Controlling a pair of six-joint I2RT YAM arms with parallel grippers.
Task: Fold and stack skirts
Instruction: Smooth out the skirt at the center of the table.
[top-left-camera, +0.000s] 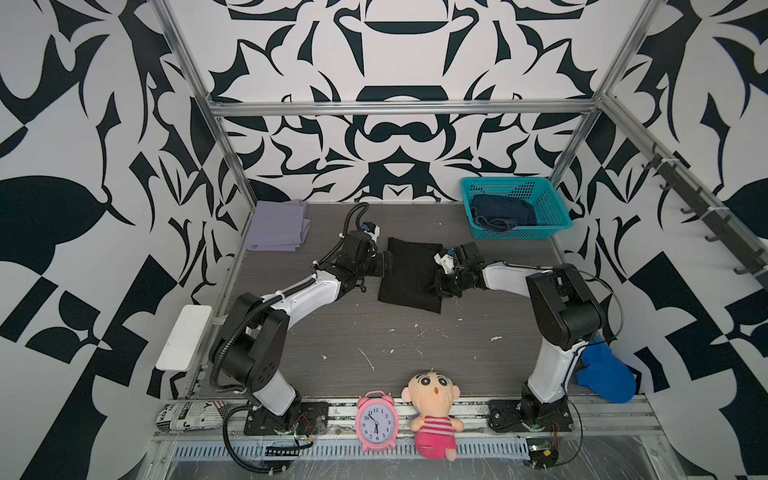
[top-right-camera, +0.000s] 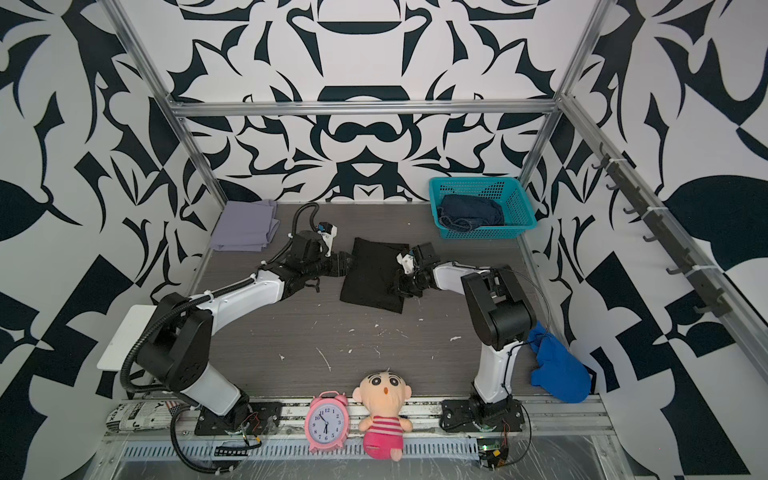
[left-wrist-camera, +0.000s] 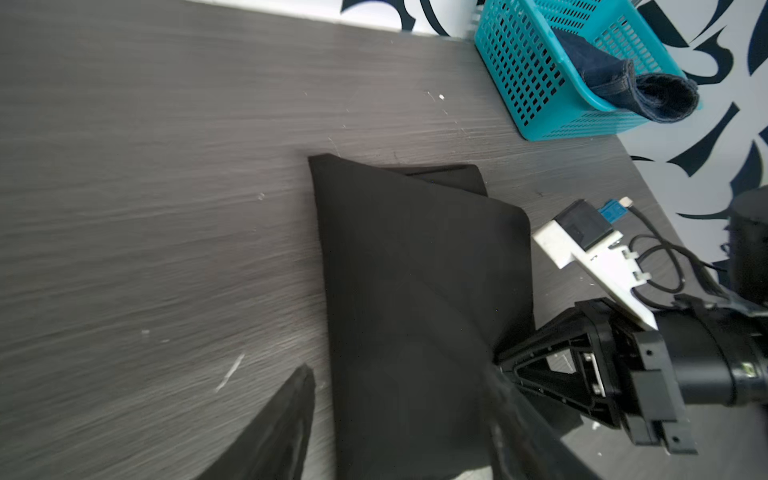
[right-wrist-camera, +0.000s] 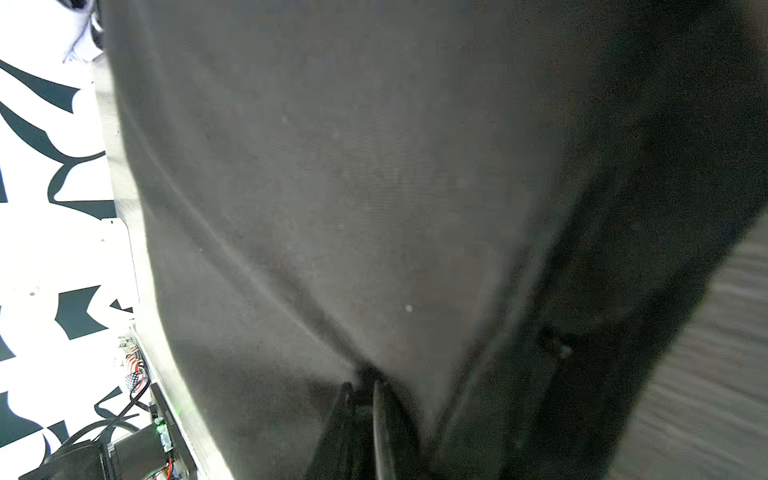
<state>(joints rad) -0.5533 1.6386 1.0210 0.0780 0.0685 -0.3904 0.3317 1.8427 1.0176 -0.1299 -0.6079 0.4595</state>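
Black skirt: matte cloth, folded roughly rectangular, mid grey woodgrain table, long axis approx far-to-near. R gripper clamps its right edge, tenting it. L gripper: jaws apart at left edge. Lavender skirt folded far-left. Denim skirt in teal mesh basket. Clock numerals 1–12.

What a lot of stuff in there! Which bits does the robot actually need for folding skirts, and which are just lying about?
For the job:
- black skirt, mid-table
- lavender skirt, folded at the back corner
- denim skirt, in the basket

Just lying about:
- basket, only holding the denim skirt
- clock
- doll
- blue cloth
- rolled newspaper
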